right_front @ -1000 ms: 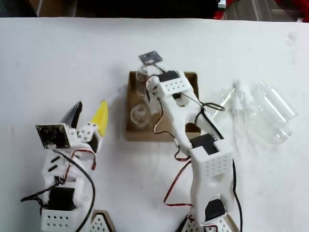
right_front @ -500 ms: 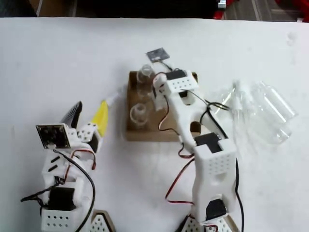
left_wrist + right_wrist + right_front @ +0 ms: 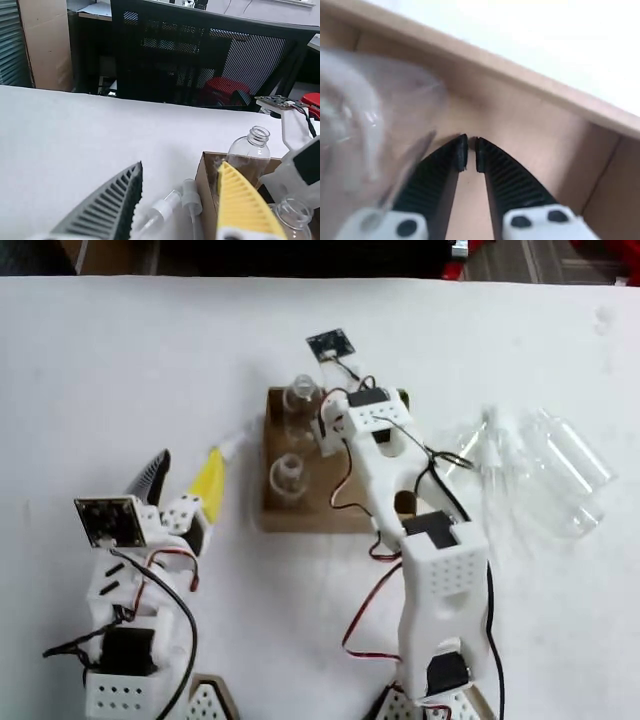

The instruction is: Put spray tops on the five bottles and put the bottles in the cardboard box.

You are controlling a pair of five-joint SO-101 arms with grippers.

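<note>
Your right pincer [image 3: 469, 150] sits low inside the cardboard box [image 3: 275, 515], its tips all but touching and gripping nothing. Two bottles stand upright in the box beside it, necks open upward: the far bottle [image 3: 300, 392] at the 11 o'clock corner, the near bottle [image 3: 288, 472] at 8 o'clock. Your left pincer [image 3: 187, 465] gapes wide and empty at 9 o'clock of the box. Two spray tops lie off its yellow tip, one with its long axis toward 2 o'clock, near the box wall. At 3 o'clock, clear bottles [image 3: 565, 465] lie flat on the table [image 3: 100, 360]; you cannot count them surely

no readable text, labels or numbers
</note>
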